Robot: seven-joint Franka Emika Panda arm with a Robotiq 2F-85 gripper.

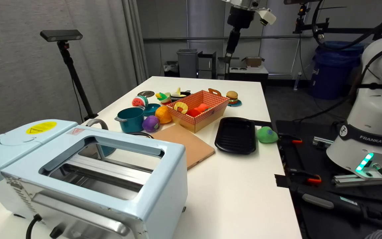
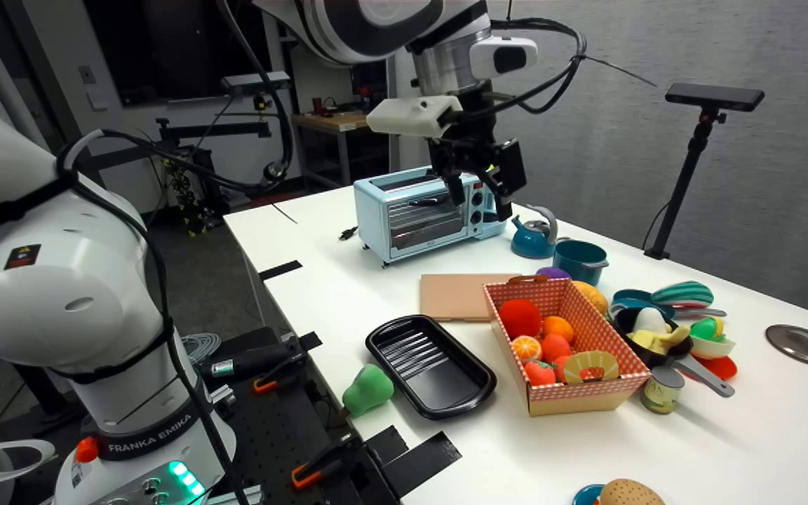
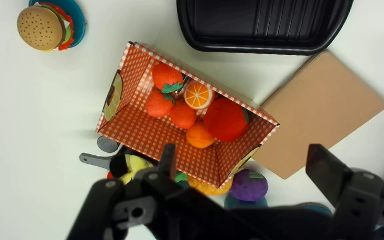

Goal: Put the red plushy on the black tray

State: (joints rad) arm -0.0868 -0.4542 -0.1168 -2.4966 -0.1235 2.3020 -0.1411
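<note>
The red plushy (image 2: 520, 318) is a large rounded red toy with a green leaf. It lies in the checkered crate among smaller orange and red toy pieces, at the crate's end nearest the cutting board; it also shows in the wrist view (image 3: 226, 119). The black tray (image 2: 439, 372) lies flat on the table beside the crate, with nothing on it; its near part shows in the wrist view (image 3: 225, 20). My gripper (image 3: 242, 146) is open and empty. In the exterior views it hangs well above the table (image 2: 481, 203) (image 1: 227, 66), apart from plushy and tray.
The checkered crate (image 3: 155, 133) has raised walls and upright handles. A cutting board (image 3: 318, 113) lies beside it. A green toy (image 2: 369, 390) is by the tray. A purple toy (image 3: 248, 185), pots and pans crowd the crate's far side. The toaster oven (image 1: 164, 186) stands on the table.
</note>
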